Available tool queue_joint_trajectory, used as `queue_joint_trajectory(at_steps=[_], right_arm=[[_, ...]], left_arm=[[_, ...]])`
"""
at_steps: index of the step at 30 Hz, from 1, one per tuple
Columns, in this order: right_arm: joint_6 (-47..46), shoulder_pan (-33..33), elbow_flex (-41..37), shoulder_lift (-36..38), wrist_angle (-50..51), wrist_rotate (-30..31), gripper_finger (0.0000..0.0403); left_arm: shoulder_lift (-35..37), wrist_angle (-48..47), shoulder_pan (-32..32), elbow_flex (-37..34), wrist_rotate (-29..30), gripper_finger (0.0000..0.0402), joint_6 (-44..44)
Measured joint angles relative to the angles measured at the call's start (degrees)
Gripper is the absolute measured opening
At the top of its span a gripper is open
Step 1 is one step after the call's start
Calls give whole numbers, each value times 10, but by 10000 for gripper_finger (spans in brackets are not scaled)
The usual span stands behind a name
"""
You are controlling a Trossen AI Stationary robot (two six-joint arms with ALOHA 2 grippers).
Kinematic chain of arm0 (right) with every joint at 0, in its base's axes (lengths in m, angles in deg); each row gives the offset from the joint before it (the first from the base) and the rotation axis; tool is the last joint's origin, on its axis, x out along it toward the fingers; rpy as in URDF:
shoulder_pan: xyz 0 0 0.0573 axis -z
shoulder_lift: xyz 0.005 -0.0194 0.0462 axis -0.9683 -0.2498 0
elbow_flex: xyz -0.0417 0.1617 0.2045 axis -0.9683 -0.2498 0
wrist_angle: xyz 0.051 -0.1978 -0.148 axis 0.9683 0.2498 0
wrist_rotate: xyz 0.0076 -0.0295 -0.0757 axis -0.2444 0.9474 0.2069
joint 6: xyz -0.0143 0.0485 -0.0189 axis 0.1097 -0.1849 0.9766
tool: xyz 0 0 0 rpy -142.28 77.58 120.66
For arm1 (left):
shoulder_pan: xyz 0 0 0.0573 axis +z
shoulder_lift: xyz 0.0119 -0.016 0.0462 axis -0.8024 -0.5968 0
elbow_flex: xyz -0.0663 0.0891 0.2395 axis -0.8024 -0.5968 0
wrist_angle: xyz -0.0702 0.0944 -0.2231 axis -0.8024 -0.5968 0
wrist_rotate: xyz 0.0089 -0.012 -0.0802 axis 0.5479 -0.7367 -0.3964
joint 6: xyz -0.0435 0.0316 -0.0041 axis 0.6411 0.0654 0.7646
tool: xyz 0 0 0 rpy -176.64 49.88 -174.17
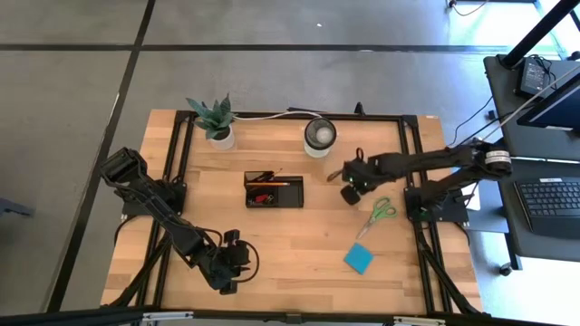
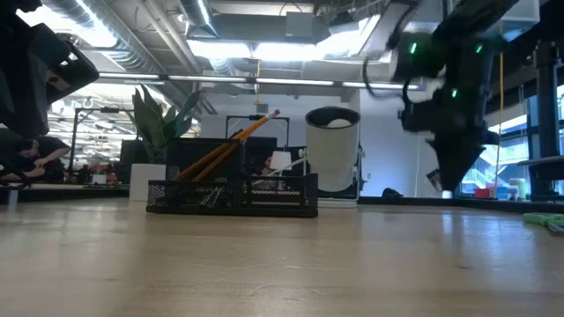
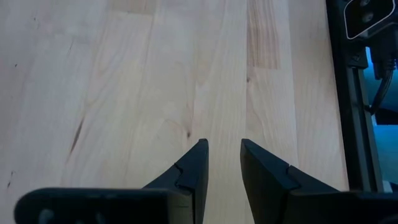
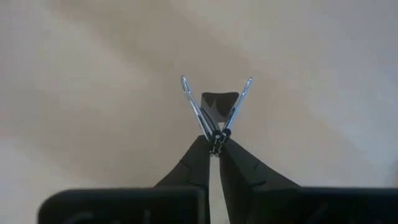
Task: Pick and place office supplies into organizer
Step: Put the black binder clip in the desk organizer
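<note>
My right gripper (image 1: 347,187) hangs over the table right of the organizer (image 1: 273,190), shut on a small black binder clip (image 4: 219,102) with silver wire handles. In the low view the right gripper (image 2: 445,180) points down, above the tabletop. The black organizer (image 2: 233,195) holds orange pencils (image 2: 231,143) that lean out over its wall, plus a red item (image 1: 265,197). Green-handled scissors (image 1: 376,217) and a blue sticky-note pad (image 1: 358,259) lie flat on the table near the right gripper. My left gripper (image 1: 228,272) waits near the table's near edge, open over bare wood (image 3: 224,155). My right gripper pinches the binder clip between its two fingertips (image 4: 202,152), at the point where the wire handles (image 4: 194,106) meet. The handles spread in a V beyond the fingertips with the black body between them. The fingers point down from above, and the clip is held off the table.
A round black-rimmed white cup (image 1: 319,136) and a potted plant (image 1: 216,119) stand along the far edge. Black frame rails run along the table's left and right sides (image 1: 419,172). Bare wood lies between the organizer and the near edge.
</note>
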Motion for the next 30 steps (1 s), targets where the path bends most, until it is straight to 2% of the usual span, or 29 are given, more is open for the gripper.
queue_joint_trajectory(at_steps=[4,7,12,15,23,28,30], right_arm=[[-38,-89,24,10,-35,-6,21],[-38,-148,44,8,-114,-1,21],[27,-215,86,-20,-289,30,21],[89,-233,131,-62,-343,36,21],[268,-236,336,-242,-315,43,21],[353,-231,453,-340,-243,147,21],[365,-220,482,-368,-228,158,21]], left_arm=[[0,0,0,0,-2,86,0],[0,0,0,0,-1,86,0],[0,0,0,0,1,86,0],[0,0,0,0,2,86,0],[0,1,0,0,2,86,0],[0,2,0,0,2,86,0],[0,2,0,0,-2,86,0]])
